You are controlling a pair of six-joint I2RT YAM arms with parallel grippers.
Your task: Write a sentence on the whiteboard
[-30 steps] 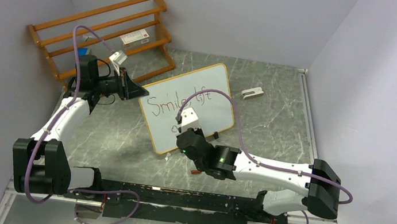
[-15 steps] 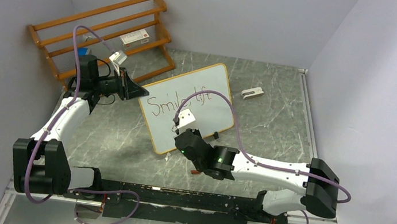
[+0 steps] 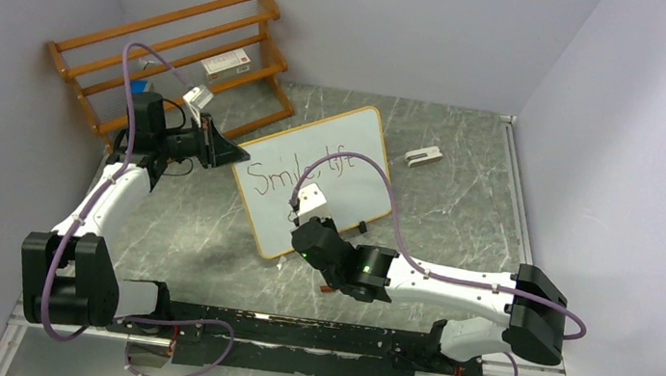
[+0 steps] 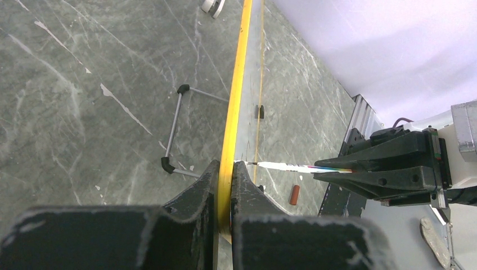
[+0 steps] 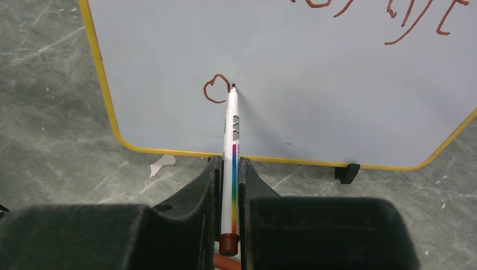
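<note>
Right pincer: closed tight on a white marker with a rainbow stripe, its tip at the face of the whiteboard, just right of a lone round letter on the lower line. Left pincer: clamped on the whiteboard's yellowish frame at its left side, the board standing on edge on the grey marbled tabletop. Sentence: "Smile, lift" on the upper line; the board stands mid-tabletop between the two arms, in front of an orange-brown wooden rack.
</note>
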